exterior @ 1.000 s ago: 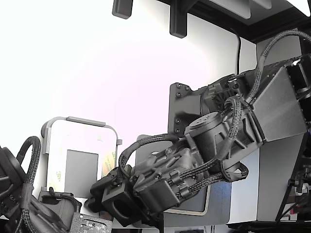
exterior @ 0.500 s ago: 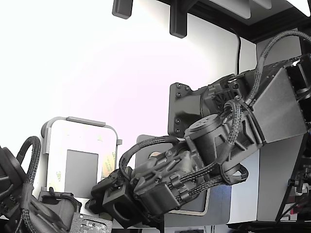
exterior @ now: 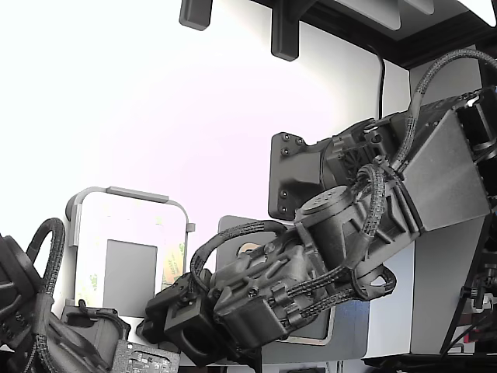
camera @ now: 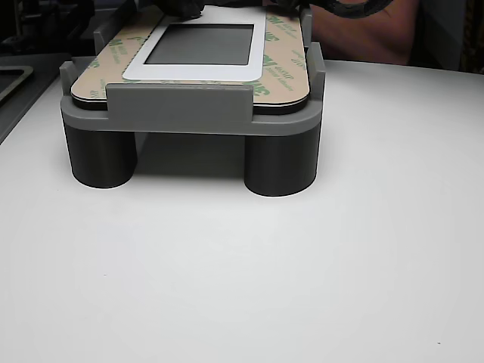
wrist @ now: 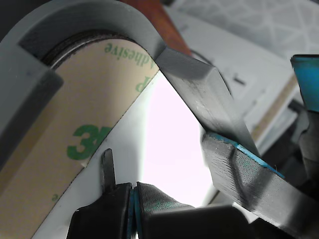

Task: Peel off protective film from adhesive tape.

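A plain white tabletop [camera: 249, 280] fills most of the other view, matte and evenly lit, with soft shadows. At that view's left edge a dark tray-like surface [camera: 11, 83] lies beside the table. In the exterior view the white surface [exterior: 140, 101] is washed out by strong light. Dark brackets [exterior: 283, 31] hang along that view's upper edge, and a black cable [exterior: 380, 74] runs down a pale panel [exterior: 392, 89] at the exterior view's right.

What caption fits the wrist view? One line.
Gripper at the edge of the green-printed protective film seated in the grey fixture.
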Robot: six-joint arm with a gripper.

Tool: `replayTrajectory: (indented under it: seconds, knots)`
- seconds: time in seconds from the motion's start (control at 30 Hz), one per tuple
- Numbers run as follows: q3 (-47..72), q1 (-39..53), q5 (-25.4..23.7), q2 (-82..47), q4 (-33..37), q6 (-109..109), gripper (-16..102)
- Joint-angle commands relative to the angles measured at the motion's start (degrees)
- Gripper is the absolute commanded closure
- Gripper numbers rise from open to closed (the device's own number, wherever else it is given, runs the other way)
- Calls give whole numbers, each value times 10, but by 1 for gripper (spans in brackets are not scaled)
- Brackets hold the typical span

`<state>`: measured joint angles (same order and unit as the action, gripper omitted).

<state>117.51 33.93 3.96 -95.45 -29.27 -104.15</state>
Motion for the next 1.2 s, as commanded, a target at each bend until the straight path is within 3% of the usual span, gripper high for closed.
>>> replayTrajectory:
  seconds: [0.0,1.17]
  knots:
    - [-13,-3,-1,-13,4,-1,96]
    - [-1,6,-10,-26,7,11,96]
